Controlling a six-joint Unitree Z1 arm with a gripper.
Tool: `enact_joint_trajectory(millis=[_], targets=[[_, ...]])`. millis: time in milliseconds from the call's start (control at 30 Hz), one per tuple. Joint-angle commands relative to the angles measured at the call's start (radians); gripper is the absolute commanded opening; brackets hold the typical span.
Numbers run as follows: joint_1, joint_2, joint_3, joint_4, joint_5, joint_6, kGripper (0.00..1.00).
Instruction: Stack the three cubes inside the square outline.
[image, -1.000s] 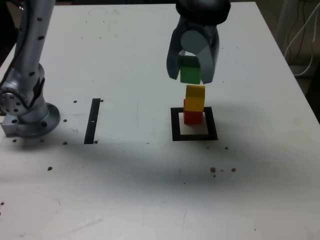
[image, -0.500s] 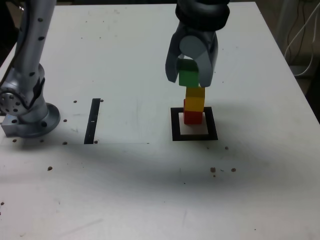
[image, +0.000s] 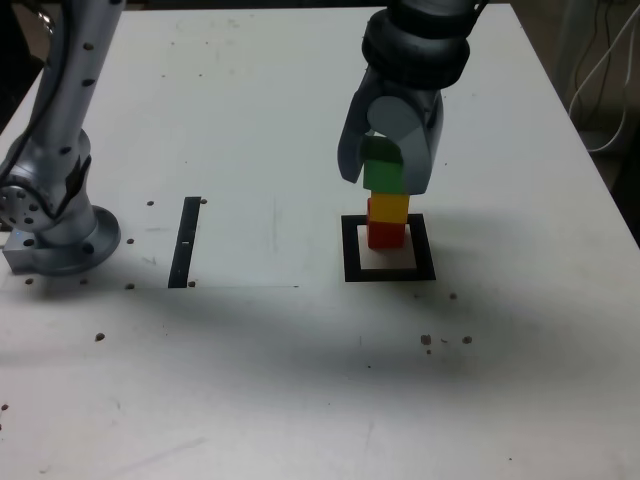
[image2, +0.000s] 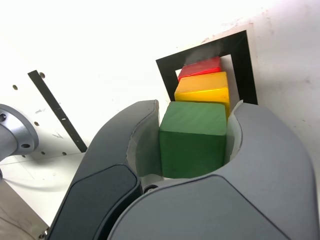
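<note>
Exterior view now: the pincer comes in from the far side of the table, closed around the green block, one finger on either side! Just below it in this view sits the yellow block, resting on the red block, and the red one stands inside the black square frame. Whether green touches yellow, hard to call from here. Over towards the exterior view's left, a black strip lies flat, well apart from the frame.

Wrist view: green fills the grip, squeezed between the two fingers, with yellow and red peeking out beyond it, the black frame around them.
</note>
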Motion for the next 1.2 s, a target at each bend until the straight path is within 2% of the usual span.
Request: enact_joint_trajectory(millis=[0,67,133,233,567,833,1000,1167], targets=[[-0.001,0.004,-0.005,0.003,0.002,-0.002,0.53],[-0.001,0.003,-0.005,0.003,0.002,-0.002,0.73],[-0.001,0.001,-0.002,0.003,0.002,-0.001,0.89],[-0.001,0.0,0.006,0.004,0.003,-0.002,0.99],[-0.001,-0.05,0.026,0.011,0.031,-0.001,1.0],[-0.001,-0.205,0.051,0.038,0.03,-0.001,1.0],[-0.001,-0.301,0.151,0.04,0.021,-0.024,1.0],[-0.001,-0.376,0.325,0.026,0.015,-0.064,1.0]])
